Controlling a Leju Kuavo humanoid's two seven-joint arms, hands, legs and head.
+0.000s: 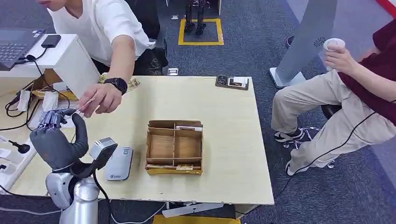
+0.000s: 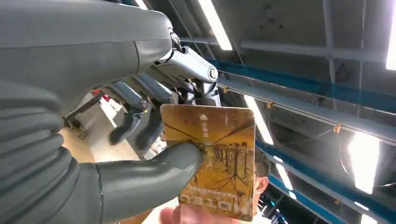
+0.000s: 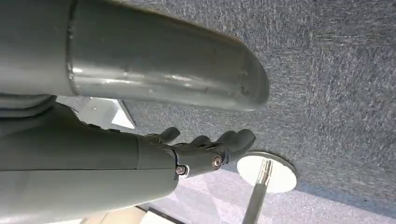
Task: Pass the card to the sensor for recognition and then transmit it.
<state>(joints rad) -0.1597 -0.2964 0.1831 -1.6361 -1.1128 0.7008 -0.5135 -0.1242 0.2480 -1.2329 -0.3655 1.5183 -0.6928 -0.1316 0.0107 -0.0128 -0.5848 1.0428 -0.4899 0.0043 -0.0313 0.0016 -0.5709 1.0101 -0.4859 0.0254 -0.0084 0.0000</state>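
Note:
My left hand (image 1: 58, 137) is raised over the table's left front corner. In the left wrist view its thumb (image 2: 154, 170) and fingers pinch a yellow-brown picture card (image 2: 219, 154). A person's fingers (image 2: 187, 215) touch the card's far end. In the head view that person's hand (image 1: 100, 99) reaches in from the back left, right at my fingertips. The grey card sensor (image 1: 119, 163) lies flat on the table beside my left wrist. My right hand (image 3: 205, 149) hangs over grey carpet, fingers stretched out and holding nothing.
A divided cardboard box (image 1: 174, 147) sits mid-table (image 1: 224, 116). A phone (image 1: 232, 82) lies near the far edge. A laptop (image 1: 14, 44) and cables crowd the left side. A second person (image 1: 345, 93) sits to the right of the table.

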